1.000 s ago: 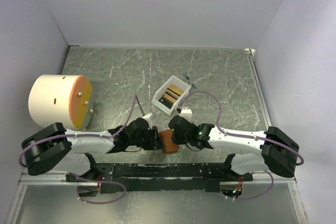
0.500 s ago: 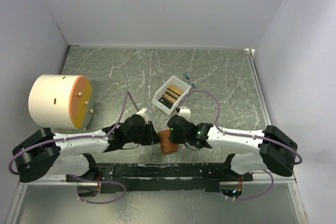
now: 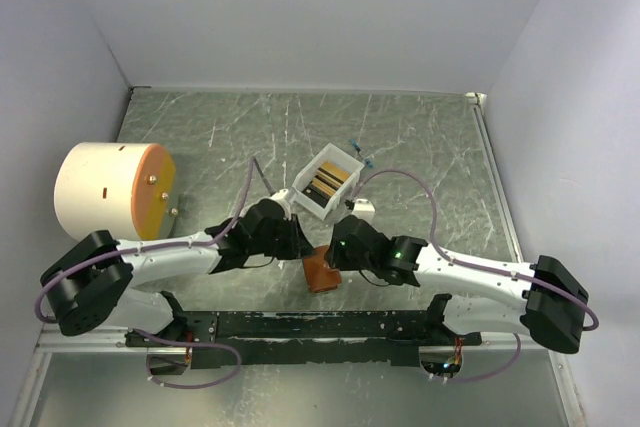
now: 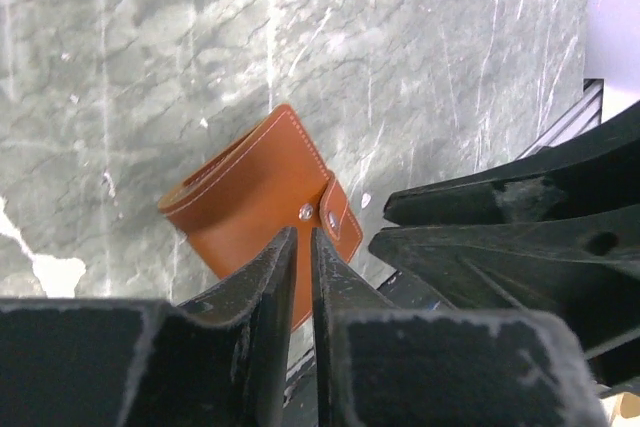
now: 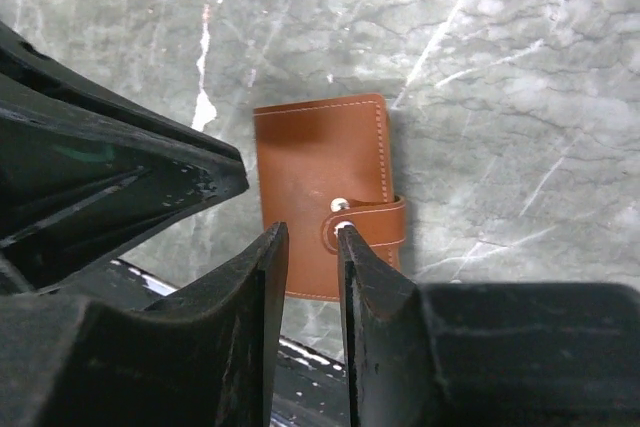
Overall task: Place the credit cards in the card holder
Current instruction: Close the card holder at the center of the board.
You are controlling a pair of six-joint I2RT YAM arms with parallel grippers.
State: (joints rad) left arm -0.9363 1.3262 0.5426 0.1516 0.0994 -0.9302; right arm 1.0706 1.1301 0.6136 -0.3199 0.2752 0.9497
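While the card holder lies closed, just below the middle of the overhead frame, both arms are gathered over it. The likely reason is that its snap tab is unfastened but the cover is still shut, so it must be opened before anything can go in.

Left gripper: all but closed, only a thin slit between the fingers, and nothing held. It hangs above the holder's tab edge, apart from the leather as far as can be judged.

Right gripper: slightly parted and empty, poised over the tab end, the snap showing right at its fingertips.

Credit cards: none is in the holder. They sit in the white box, above centre in the overhead frame and near the left wrist.

Not verifiable:
- The overhead view hides both sets of fingertips under the wrists, and part of the holder with them.
- The inner pockets are unseen (the holder is shut).
- The card count is unreadable; only dark and gold bands show.
- Both wrist views crop the holder's near edge behind the fingers.
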